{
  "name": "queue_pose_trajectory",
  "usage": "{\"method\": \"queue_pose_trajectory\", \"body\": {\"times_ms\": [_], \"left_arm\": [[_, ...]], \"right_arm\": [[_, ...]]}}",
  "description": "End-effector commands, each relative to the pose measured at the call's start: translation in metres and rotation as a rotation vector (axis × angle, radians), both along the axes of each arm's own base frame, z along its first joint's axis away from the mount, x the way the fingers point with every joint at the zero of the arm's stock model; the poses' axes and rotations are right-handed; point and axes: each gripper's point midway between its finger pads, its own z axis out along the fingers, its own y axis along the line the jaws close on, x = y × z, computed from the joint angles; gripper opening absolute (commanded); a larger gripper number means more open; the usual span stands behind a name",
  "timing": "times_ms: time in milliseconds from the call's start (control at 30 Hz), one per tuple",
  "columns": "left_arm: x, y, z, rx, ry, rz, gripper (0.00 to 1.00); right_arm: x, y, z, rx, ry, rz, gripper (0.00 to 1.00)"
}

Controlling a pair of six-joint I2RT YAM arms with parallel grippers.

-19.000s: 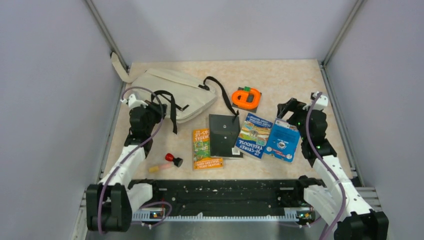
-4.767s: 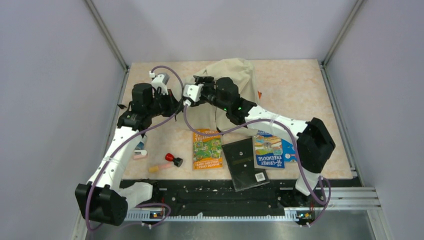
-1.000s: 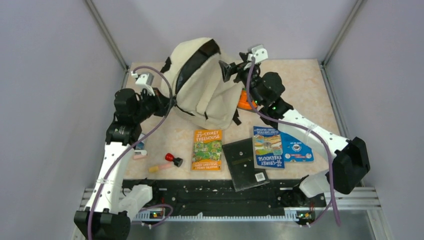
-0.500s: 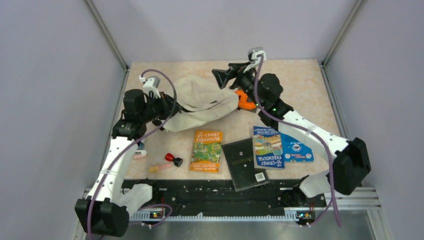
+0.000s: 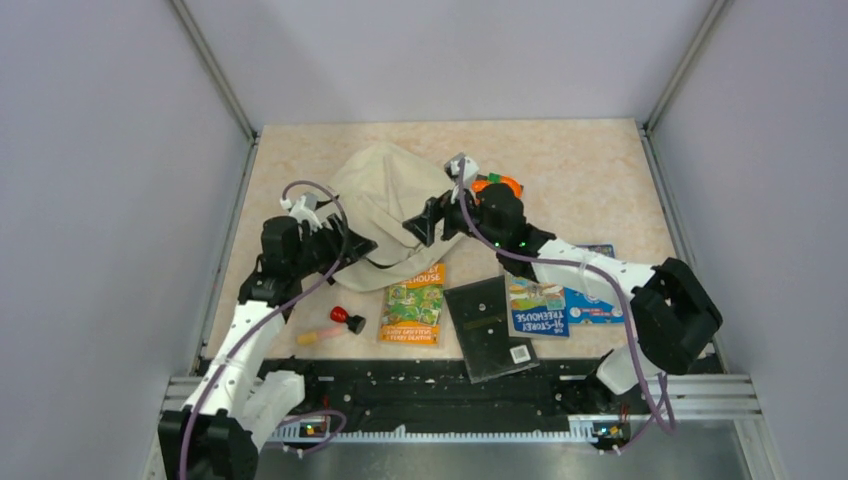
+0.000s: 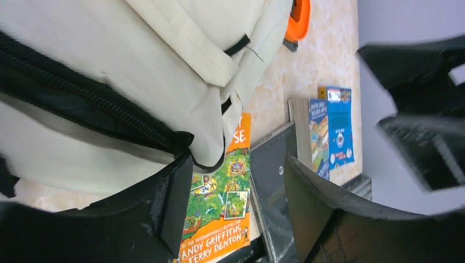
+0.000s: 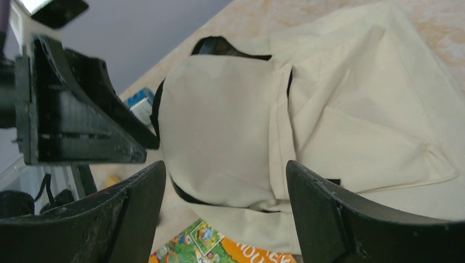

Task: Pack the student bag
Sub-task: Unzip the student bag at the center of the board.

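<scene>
The student bag [image 5: 385, 195], cream fabric with black zipper lines, lies slumped on the table at back centre; its near edge overlaps the top of an orange-green book [image 5: 413, 303]. My left gripper [image 5: 350, 245] is open at the bag's left near edge. In the left wrist view the bag [image 6: 109, 71] fills the upper left, its black zipper edge rests against one of the fingertips [image 6: 174, 181], and nothing sits between the jaws of the left gripper [image 6: 233, 203]. My right gripper [image 5: 420, 225] hovers open over the bag's right side, with the bag [image 7: 230, 126] below the right gripper [image 7: 225, 203].
A black notebook [image 5: 490, 328] and two blue books [image 5: 537, 305] [image 5: 592, 300] lie at front right. An orange object [image 5: 497, 185] peeks out behind the right arm. A small red-and-black item [image 5: 347, 319] and a pinkish stick [image 5: 315, 335] lie at front left.
The bag, held up high a second ago, has dropped lower but still bulges up from the table. My left gripper has opened and let go of it. The right arm has swung left to the bag's right side.
</scene>
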Motion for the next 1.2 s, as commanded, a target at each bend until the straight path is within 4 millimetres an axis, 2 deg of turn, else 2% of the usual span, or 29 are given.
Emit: {"method": "queue_pose_trajectory", "body": {"times_ms": [0,133,267,367,433,500,700,1000,1167], "left_arm": [[0.006,0.023,0.006,0.039,-0.062,0.158,0.68],[0.006,0.042,-0.001,0.066,-0.079,0.282,0.72],[0.010,0.049,0.002,0.063,-0.120,0.327,0.74],[0.015,0.049,0.001,0.064,-0.121,0.331,0.70],[0.018,0.047,-0.003,0.057,-0.108,0.325,0.63],[0.019,0.044,-0.006,0.038,-0.095,0.312,0.53],[0.013,0.037,-0.006,0.022,-0.082,0.271,0.38],[-0.025,0.006,-0.015,-0.017,-0.041,0.032,0.38],[-0.043,-0.019,0.003,-0.122,-0.162,-0.143,0.38]], "right_arm": [[-0.024,0.011,0.009,-0.021,-0.104,0.015,0.78],[-0.037,0.020,0.000,-0.018,-0.115,0.028,0.77],[-0.049,0.038,-0.003,-0.038,-0.141,0.078,0.76],[-0.054,0.051,-0.007,-0.069,-0.165,0.095,0.74],[-0.057,0.059,-0.010,-0.090,-0.178,0.106,0.73],[-0.061,0.066,-0.013,-0.107,-0.185,0.119,0.70],[-0.065,0.070,-0.014,-0.112,-0.184,0.128,0.67],[-0.063,0.067,-0.014,-0.123,-0.187,0.113,0.68],[-0.064,0.067,-0.017,-0.127,-0.186,0.113,0.68]]}}
